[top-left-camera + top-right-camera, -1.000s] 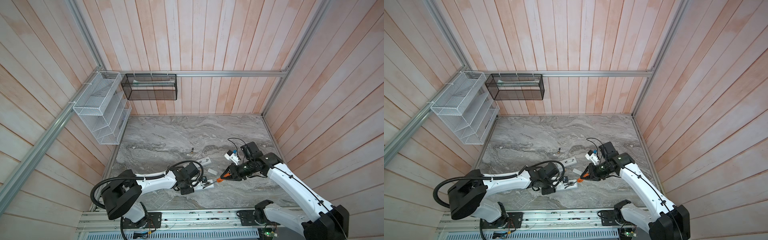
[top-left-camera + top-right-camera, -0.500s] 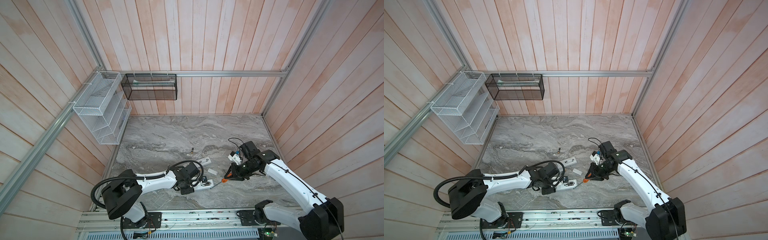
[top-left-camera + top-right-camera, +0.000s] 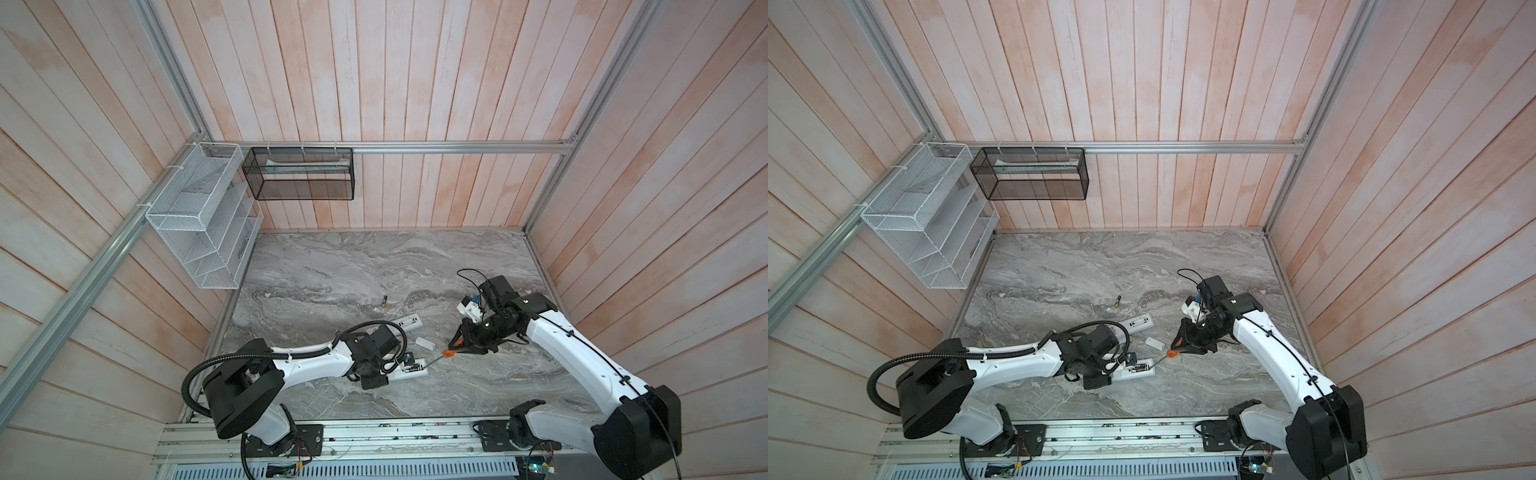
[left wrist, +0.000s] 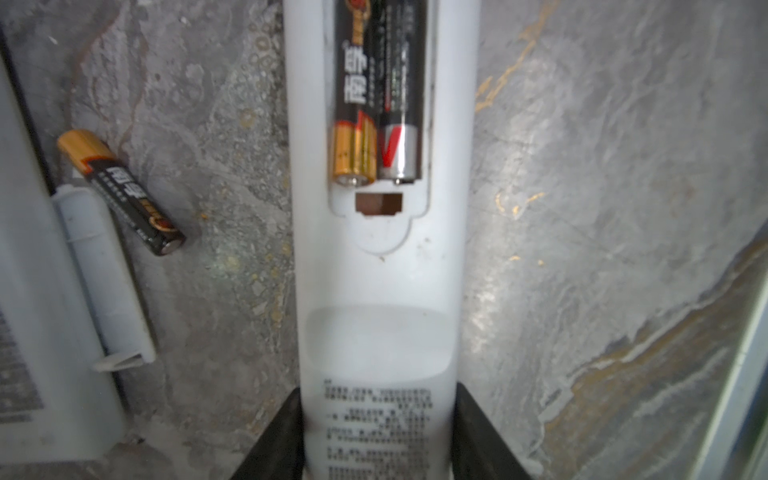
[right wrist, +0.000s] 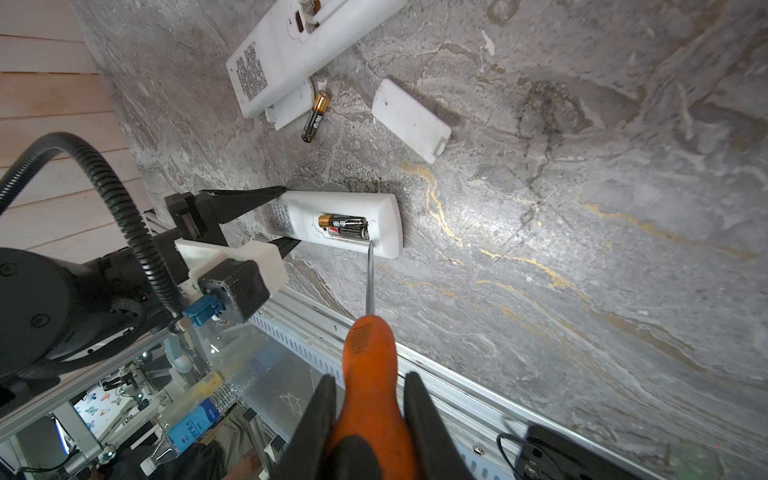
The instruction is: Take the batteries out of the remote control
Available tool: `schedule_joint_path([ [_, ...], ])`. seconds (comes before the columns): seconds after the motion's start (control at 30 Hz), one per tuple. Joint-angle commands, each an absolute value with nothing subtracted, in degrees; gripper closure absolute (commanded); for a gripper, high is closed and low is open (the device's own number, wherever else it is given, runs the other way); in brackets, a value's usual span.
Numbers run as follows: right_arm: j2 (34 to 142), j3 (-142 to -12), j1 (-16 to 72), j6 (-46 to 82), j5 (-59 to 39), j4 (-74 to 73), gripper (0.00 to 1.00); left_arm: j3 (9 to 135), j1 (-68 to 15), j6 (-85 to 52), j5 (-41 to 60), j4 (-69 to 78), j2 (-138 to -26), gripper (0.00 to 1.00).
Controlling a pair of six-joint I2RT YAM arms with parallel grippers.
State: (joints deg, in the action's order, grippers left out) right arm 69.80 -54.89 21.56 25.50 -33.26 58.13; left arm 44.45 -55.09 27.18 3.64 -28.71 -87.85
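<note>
The white remote control (image 4: 380,291) lies back-up on the marble near the front edge, in both top views (image 3: 411,370) (image 3: 1138,371). My left gripper (image 4: 378,390) is shut on its printed end. In its open compartment sit two batteries (image 4: 376,104) (image 5: 344,226) side by side. My right gripper (image 5: 370,376) is shut on the orange-handled screwdriver (image 5: 370,357) (image 3: 449,353). The shaft's tip touches the compartment's end by the batteries. One loose battery (image 4: 120,191) (image 5: 316,116) lies beside the remote. Another battery (image 3: 384,302) (image 3: 1118,302) lies farther back.
A second white remote (image 3: 407,322) (image 5: 303,45) lies behind the held one, its compartment open. Two white battery covers (image 5: 409,118) (image 4: 104,282) lie loose nearby. A white wire rack (image 3: 203,224) and a black mesh basket (image 3: 299,174) hang on the walls. The metal rail (image 5: 457,374) borders the front.
The right wrist has shifted slightly, lowering the screwdriver's handle a little while its tip stays at the remote. The left arm and remote have not moved.
</note>
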Motion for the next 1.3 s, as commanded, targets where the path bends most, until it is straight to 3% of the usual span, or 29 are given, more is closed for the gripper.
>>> schedule_joint_path([
  [0.0,70.8,-55.8,21.4,25.0,-32.1,58.4,0.96,43.2,-54.1,26.4,-4.2,-27.9,-90.6,0.92],
  [0.73,77.3,-58.3,25.2,19.6,-30.7,59.3,0.96,43.3,-54.1,26.5,-4.8,-27.4,-90.1,0.92],
  [1.27,69.8,-48.7,25.2,20.4,-49.4,47.7,0.96,43.2,-54.1,27.0,-3.2,-27.3,-90.6,0.92],
])
